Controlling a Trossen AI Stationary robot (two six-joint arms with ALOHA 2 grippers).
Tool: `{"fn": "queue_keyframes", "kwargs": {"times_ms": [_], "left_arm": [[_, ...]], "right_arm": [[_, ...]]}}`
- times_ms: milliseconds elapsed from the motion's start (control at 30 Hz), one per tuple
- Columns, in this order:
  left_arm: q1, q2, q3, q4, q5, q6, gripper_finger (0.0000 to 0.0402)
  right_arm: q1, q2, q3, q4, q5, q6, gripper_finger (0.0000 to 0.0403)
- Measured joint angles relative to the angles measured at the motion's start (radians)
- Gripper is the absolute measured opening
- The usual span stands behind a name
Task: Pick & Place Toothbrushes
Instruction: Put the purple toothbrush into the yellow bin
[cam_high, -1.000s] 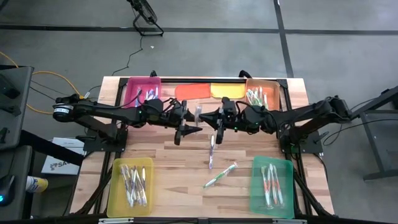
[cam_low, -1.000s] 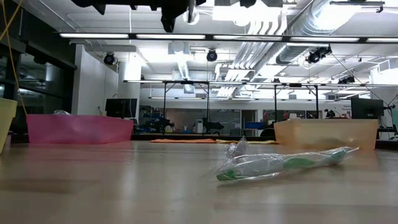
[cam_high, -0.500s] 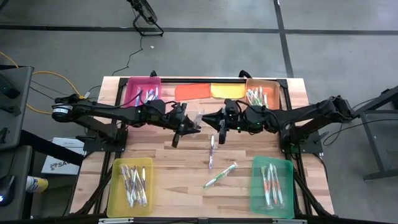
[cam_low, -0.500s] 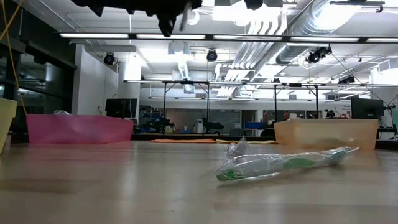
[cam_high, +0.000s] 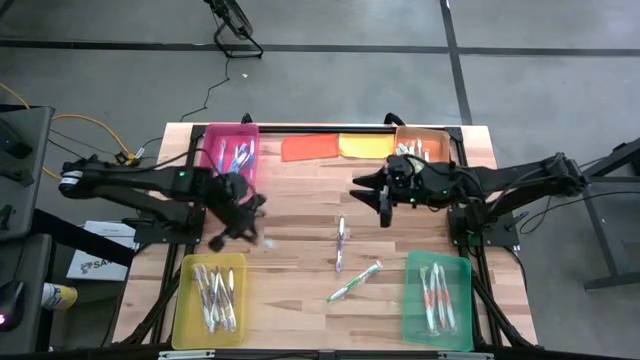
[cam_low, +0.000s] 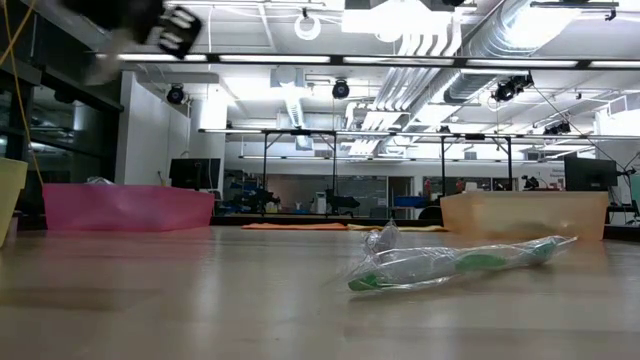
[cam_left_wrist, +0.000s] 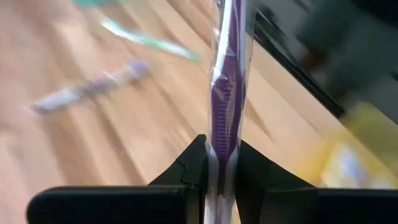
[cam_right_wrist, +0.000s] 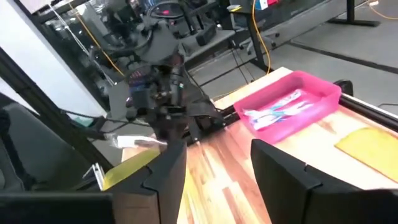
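We see the left gripper (cam_high: 243, 222) over the left part of the wooden table (cam_high: 300, 290), between the pink tray (cam_high: 210, 135) and the yellow tray (cam_high: 182, 300). In its wrist view its two dark fingers (cam_left_wrist: 186, 171) are pressed onto a purple toothbrush (cam_left_wrist: 225, 106) in a clear wrapper, which stands up between them.

The right gripper (cam_high: 378, 195) hangs over the table's far right part, near the orange tray (cam_high: 443, 140). Its fingers (cam_right_wrist: 165, 168) are spread apart with nothing between them.

Two more wrapped toothbrushes lie loose on the bare wood near the middle: a purple one (cam_high: 340, 242) and, just beside it toward the near edge, a green one (cam_high: 354, 282), which also shows close up in the low view (cam_low: 450, 265).

The rest are sorted in the trays: some in the pink tray at the far left, some in the orange tray at the far right, a bunch in the yellow tray at the near left, and others in the green tray (cam_high: 412, 300) at the near right. An orange cloth (cam_high: 308, 147) and a yellow cloth (cam_high: 365, 145) lie flat between the two far trays.
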Motion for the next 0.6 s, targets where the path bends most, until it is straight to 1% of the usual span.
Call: {"fn": "queue_keyframes", "kwargs": {"times_ms": [133, 300, 400, 600], "left_arm": [[-0.1, -0.051, 0.0, -0.219, -0.015, 0.043, 0.0041], [-0.29, -0.063, 0.0, -0.412, -0.078, 0.044, 0.0041], [-0.416, -0.051, 0.0, -0.467, -0.132, 0.047, 0.0041], [-0.635, 0.014, -0.001, -0.47, -0.248, 0.068, 0.0041]], "right_arm": [[0.001, -0.006, 0.0, -0.026, -0.005, 0.011, 0.0171], [0.001, -0.006, 0.0, -0.067, -0.005, 0.056, 0.0168], [0.001, -0.006, 0.0, -0.095, -0.006, 0.078, 0.0168], [0.001, -0.004, 0.0, -0.137, -0.002, 0.112, 0.0168]]}}
